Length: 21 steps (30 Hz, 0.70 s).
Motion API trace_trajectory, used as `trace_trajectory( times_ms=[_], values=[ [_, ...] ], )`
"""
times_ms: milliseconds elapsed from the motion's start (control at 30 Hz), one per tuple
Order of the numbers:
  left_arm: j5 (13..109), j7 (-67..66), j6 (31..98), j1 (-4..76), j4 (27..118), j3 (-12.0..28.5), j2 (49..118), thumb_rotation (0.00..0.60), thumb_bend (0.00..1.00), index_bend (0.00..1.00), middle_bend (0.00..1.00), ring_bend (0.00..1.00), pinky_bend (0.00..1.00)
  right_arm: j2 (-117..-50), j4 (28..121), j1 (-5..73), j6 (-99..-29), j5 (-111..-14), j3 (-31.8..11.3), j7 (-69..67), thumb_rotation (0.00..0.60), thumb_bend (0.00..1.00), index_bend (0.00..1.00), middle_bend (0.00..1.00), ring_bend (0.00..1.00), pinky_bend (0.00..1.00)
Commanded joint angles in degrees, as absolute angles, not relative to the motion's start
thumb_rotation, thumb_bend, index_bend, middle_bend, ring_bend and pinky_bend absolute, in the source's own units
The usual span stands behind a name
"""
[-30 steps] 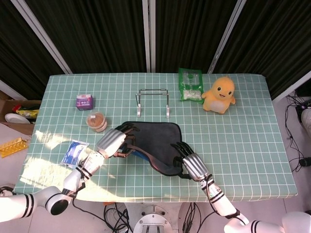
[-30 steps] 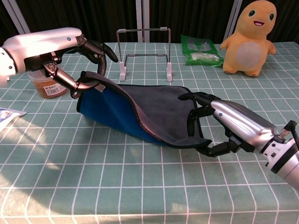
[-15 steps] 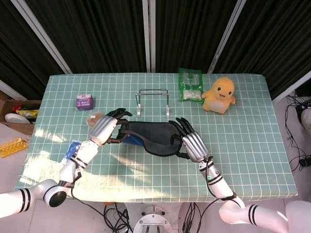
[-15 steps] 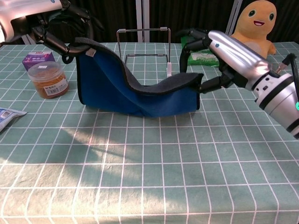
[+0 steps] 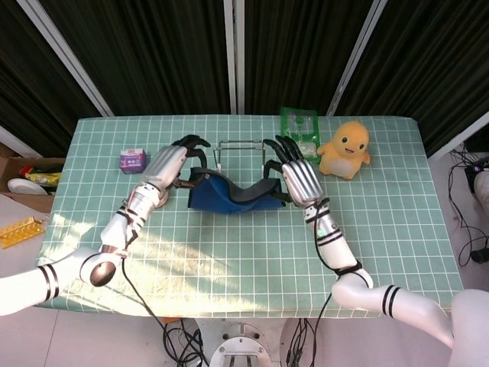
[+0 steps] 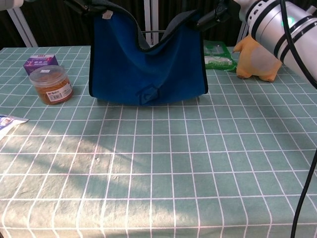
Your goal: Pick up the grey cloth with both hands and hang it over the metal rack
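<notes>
Up it went: a second earlier the blue and grey cloth (image 5: 229, 195) had lain slumped on the table with only its corners raised, and now it hung clear between the two hands, just in front of the metal rack (image 5: 241, 157), its lower edge barely off the tablecloth in the chest view. That meant the lift was essentially done and the carry had begun; by my reading what remained was to bring the cloth up over the rack's top bar and let it drape. At the left, the left hand (image 5: 170, 165) pinched the cloth's upper corner at nine o'clock of the sheet, its other fingers fanned out above. Across the middle, the cloth sagged in a shallow curve, blue on the face turned to the robot, dark grey along the top hem, with a small diamond-shaped patch low at six o'clock. At three o'clock the right hand (image 5: 296, 180) held the opposite corner, fingers spread toward the rack. The rack stood upright behind the cloth, partly hidden by it.
</notes>
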<state>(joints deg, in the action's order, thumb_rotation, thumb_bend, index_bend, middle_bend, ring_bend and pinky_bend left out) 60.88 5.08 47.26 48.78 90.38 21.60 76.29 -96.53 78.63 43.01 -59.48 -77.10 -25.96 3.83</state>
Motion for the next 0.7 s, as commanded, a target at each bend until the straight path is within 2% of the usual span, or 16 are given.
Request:
trace_trajectory(
  times_ms=[33, 400, 700],
  values=[
    [57.7, 5.2, 43.8, 52.2, 85.8, 23.2, 77.1, 0.600, 0.52, 0.82, 0.22, 0.12, 0.21, -96.8, 75.3, 46.1, -57.2, -74.0, -27.8, 6.2, 0.600, 0.48, 1.00, 0.14, 0.00, 0.00],
    [50.5, 6.9, 36.0, 60.3, 71.2, 26.0, 81.6, 0.600, 0.52, 0.82, 0.22, 0.12, 0.21, -99.4, 63.9, 56.0, -52.3, -66.8, -31.3, 10.9, 0.600, 0.48, 1.00, 0.14, 0.00, 0.00],
    [42.4, 8.6, 28.3, 66.5, 58.0, 27.8, 84.8, 0.600, 0.52, 0.82, 0.22, 0.12, 0.21, -101.8, 52.7, 62.0, -50.0, -62.9, -32.4, 10.9, 0.600, 0.48, 1.00, 0.14, 0.00, 0.00]
  ],
)
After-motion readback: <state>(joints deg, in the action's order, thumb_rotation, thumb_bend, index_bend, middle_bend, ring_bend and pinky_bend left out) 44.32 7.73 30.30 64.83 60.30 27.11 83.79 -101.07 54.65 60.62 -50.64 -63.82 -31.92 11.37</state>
